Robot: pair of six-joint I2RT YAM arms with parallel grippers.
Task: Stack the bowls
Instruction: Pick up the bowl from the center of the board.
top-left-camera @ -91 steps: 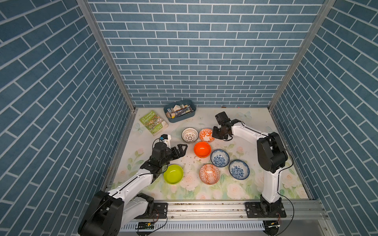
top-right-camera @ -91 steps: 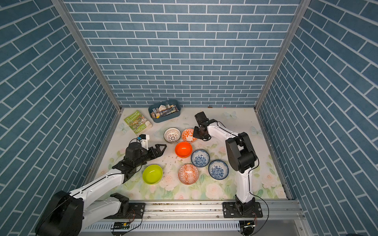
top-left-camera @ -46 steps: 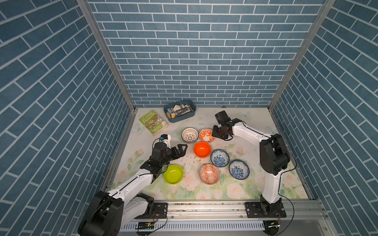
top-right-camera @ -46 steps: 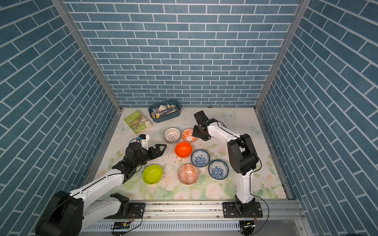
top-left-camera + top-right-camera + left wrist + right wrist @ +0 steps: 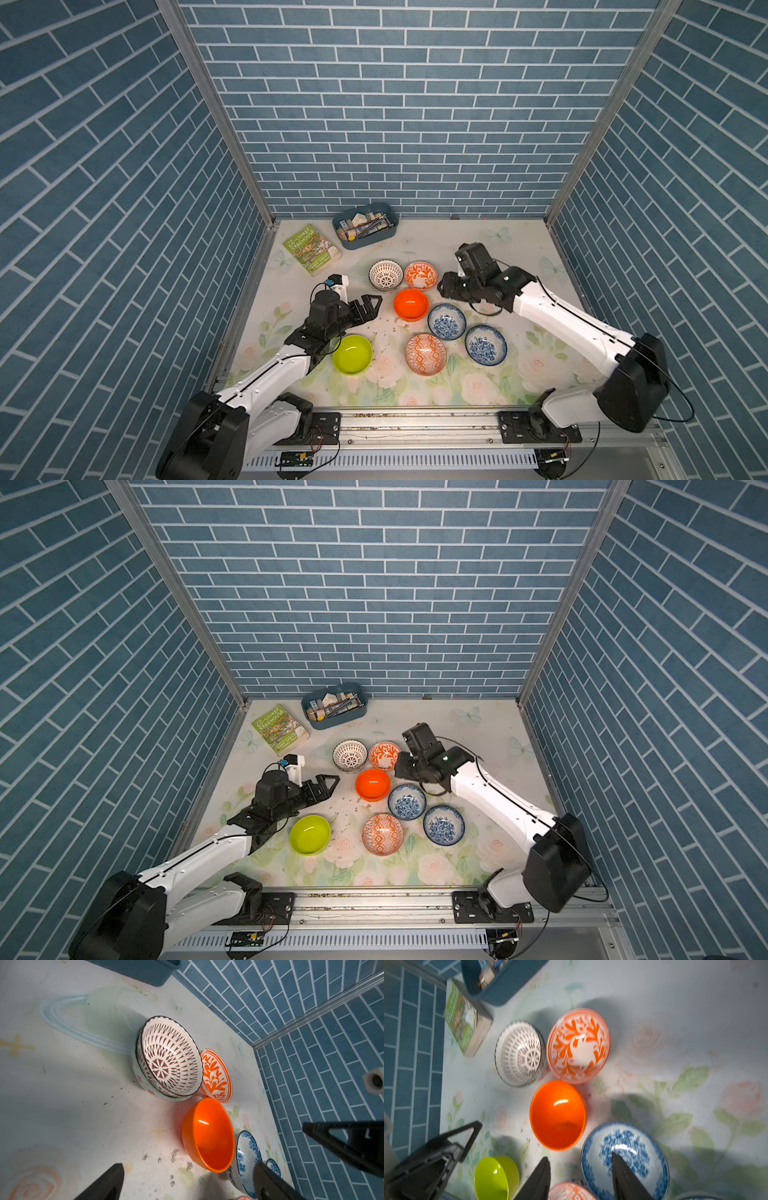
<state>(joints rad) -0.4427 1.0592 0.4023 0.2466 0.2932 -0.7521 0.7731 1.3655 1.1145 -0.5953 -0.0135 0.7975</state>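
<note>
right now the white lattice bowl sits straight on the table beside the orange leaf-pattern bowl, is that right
Not quite. The white lattice bowl is not straight on the table: it is nested inside a grey-green patterned bowl, as the left wrist view shows. It does sit beside the orange leaf-pattern bowl.

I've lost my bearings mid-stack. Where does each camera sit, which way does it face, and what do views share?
Top views: high over the front rail, looking down toward the back wall; both arms, left claw and right claw show.
Left wrist: low behind the left claw, facing the patterned white bowl and plain orange bowl; own fingers show.
Right wrist: behind the right claw, looking down on the blue floral bowl; own fingers show.
Shared: both wrist views show the plain orange bowl.
</note>
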